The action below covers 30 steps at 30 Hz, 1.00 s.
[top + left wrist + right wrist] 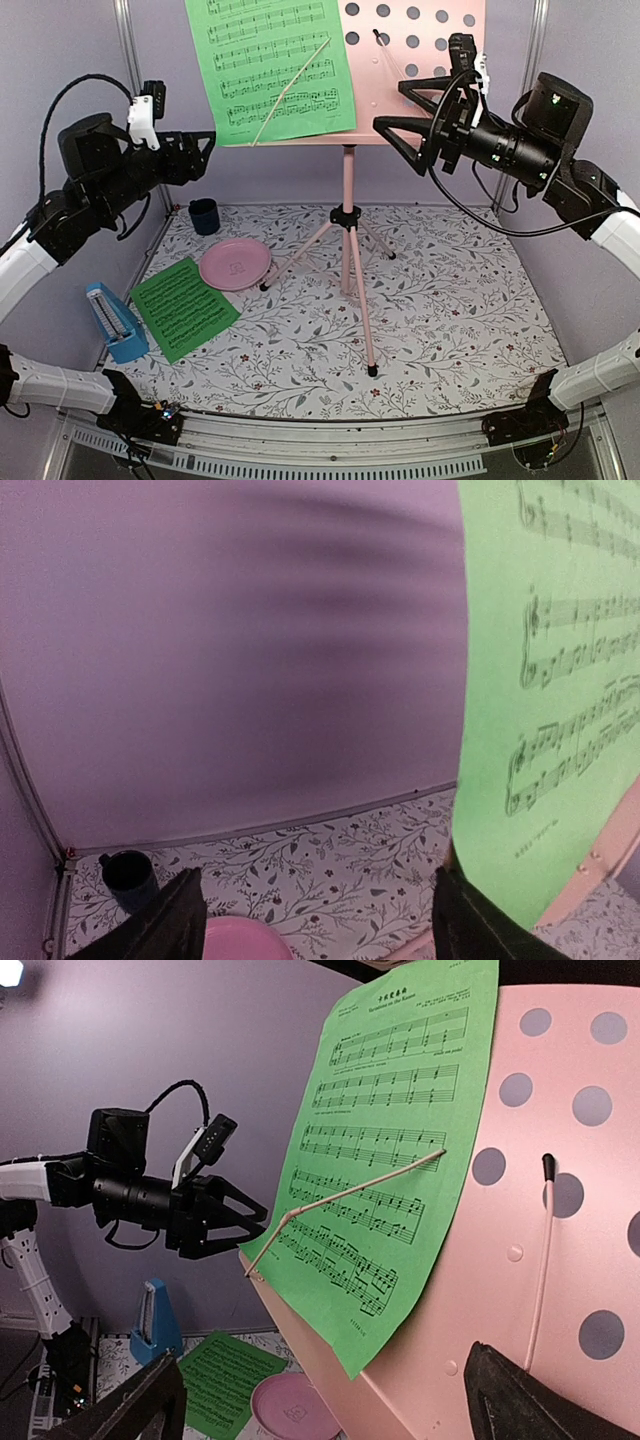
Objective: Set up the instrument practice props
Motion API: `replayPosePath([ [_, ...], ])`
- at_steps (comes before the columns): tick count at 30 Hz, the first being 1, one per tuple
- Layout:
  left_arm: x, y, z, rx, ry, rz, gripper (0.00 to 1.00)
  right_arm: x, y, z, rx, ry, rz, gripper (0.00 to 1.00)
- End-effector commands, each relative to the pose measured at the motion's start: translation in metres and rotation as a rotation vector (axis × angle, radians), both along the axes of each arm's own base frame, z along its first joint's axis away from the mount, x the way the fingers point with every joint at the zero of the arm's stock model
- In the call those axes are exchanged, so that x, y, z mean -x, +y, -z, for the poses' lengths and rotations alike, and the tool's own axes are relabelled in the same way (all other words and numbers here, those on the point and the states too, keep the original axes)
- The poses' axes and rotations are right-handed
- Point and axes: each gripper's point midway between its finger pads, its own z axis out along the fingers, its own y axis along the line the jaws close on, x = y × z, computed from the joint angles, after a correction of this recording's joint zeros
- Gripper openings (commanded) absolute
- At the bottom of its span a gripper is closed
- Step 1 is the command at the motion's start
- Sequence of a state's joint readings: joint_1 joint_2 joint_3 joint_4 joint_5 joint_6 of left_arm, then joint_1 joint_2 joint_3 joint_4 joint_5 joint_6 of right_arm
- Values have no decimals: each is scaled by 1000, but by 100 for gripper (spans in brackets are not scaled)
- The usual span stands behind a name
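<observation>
Currently the left tool [207,148] has its jaws apart with nothing between them, raised beside the left edge of the green page [270,65] that leans on the desk of the music stand [420,60]; in its wrist view the page's lower corner sits right by one finger, and I cannot tell whether they touch. The right tool [390,105] is likewise spread wide and empty, just in front of the desk's bare, perforated right half. Both arms are lifted high, pointing inward at the stand from either side. A thin wire arm [292,85] slants across the page. Far below the left tool, the second green page [185,307] lies flat on the worktop [450,330], the blue metronome [115,322] upright just beside it. A pink disc [235,265] and dark cup [204,215] sit nearby
</observation>
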<state>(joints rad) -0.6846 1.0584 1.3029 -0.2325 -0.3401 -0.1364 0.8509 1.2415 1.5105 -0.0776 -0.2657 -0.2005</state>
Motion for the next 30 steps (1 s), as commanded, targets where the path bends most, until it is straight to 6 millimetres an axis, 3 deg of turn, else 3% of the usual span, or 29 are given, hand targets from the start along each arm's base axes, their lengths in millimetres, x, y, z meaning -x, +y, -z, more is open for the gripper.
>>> replayPosePath([
  [1,22,-14,0,39,-39,186,75,10,2,12,6,49,-51,98],
  [5,13,-16,18,8,28,192,73,15,7,24,12,83,-101,95],
  [8,-6,3,50,32,151,88,71,15,13,43,32,130,-126,94],
  [14,-15,36,126,125,379,-38,72,11,22,84,71,220,-147,93],
  [19,-12,31,224,102,623,-57,74,6,29,112,91,275,-148,93],
  [22,-6,35,276,80,738,-97,73,5,31,117,87,291,-159,92],
  [30,11,66,348,13,875,-266,72,6,37,142,85,360,-188,91],
])
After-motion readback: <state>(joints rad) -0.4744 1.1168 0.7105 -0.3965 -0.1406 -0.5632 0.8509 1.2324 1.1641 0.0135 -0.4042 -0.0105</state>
